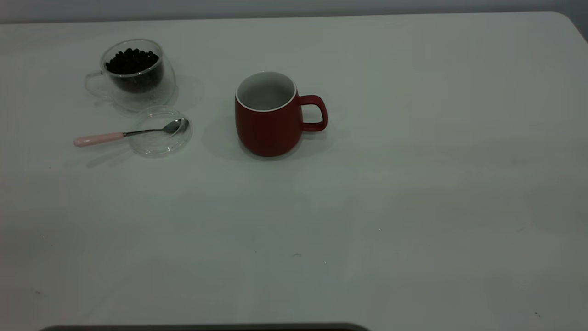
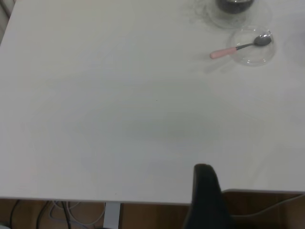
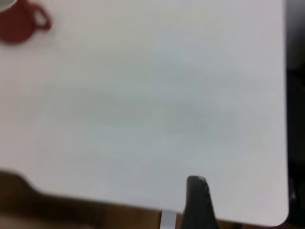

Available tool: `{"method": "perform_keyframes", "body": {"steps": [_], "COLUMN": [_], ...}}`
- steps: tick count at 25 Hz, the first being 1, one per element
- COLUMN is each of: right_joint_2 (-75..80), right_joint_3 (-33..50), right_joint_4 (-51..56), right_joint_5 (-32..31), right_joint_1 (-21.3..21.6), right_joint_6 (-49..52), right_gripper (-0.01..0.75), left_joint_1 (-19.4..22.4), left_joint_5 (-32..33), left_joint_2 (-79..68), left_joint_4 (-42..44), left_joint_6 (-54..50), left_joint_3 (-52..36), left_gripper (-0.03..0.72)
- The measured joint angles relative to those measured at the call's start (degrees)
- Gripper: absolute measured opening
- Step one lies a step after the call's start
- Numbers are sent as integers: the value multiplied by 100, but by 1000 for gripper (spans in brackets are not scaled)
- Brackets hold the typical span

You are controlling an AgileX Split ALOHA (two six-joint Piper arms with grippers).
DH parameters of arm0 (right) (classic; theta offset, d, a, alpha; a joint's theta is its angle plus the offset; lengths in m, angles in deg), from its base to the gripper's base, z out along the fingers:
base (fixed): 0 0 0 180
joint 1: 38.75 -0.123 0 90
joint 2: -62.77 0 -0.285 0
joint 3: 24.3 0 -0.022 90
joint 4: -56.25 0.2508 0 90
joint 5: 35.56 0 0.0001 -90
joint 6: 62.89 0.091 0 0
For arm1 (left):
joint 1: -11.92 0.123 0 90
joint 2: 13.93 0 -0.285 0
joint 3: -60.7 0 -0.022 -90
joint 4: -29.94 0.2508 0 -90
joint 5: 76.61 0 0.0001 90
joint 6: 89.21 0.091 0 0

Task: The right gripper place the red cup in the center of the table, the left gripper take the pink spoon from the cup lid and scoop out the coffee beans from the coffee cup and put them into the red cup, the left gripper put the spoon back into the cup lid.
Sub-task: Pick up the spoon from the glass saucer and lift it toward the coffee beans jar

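Left hand (image 2: pixel 206 191) and right hand (image 3: pixel 198 202) sit at the near bench (image 1: pixel 413 184) edge; whether either is open or closed is unclear.
Open bench lies ahead of both. Far from the left hand, the pink spoon (image 1: pixel 124 134) rests on the cup lid (image 1: pixel 161 132), beside the coffee cup (image 1: pixel 133 76) of coffee beans (image 1: pixel 132 61); the red cup (image 1: pixel 271 115) stands upright far beyond the right hand.

a grey wall (image 1: pixel 294 7) runs as a thin strip along the far side in the exterior view, and a dark band (image 1: pixel 202 327) lies along that view's near edge. in the left wrist view a brown floor (image 2: pixel 157 217) shows past the edge of the tabletop (image 2: pixel 95 119), along with a white leg (image 2: pixel 112 215) and loose cables (image 2: pixel 62 210), some pale and some dark. the right wrist view shows the brown floor too, a pale leg (image 3: pixel 167 220) and a dark area (image 3: pixel 296 143) beside the tabletop.
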State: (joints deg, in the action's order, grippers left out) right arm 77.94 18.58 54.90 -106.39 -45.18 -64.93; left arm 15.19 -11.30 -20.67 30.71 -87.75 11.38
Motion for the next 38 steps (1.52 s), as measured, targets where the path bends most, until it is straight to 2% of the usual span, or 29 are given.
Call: {"method": "perform_keyframes", "body": {"steps": [6, 9, 15, 38], "right_joint_2": [-343, -466, -577, -577], "right_joint_3": [69, 238, 724, 732], "right_joint_4": [7, 19, 135, 203], "right_joint_5": [0, 112, 547, 593], "right_joint_1": [846, 1083, 1118, 1118], "right_joint_6": [0, 0, 0, -12], "right_gripper": [591, 591, 591, 591], "left_joint_1": [0, 0, 0, 0], "left_joint_5": [0, 0, 0, 0], "left_joint_2": [0, 0, 0, 0], "left_joint_4": [0, 0, 0, 0], "left_joint_6": [0, 0, 0, -14], "left_joint_3": [0, 0, 0, 0], "left_gripper": [572, 572, 572, 572]}}
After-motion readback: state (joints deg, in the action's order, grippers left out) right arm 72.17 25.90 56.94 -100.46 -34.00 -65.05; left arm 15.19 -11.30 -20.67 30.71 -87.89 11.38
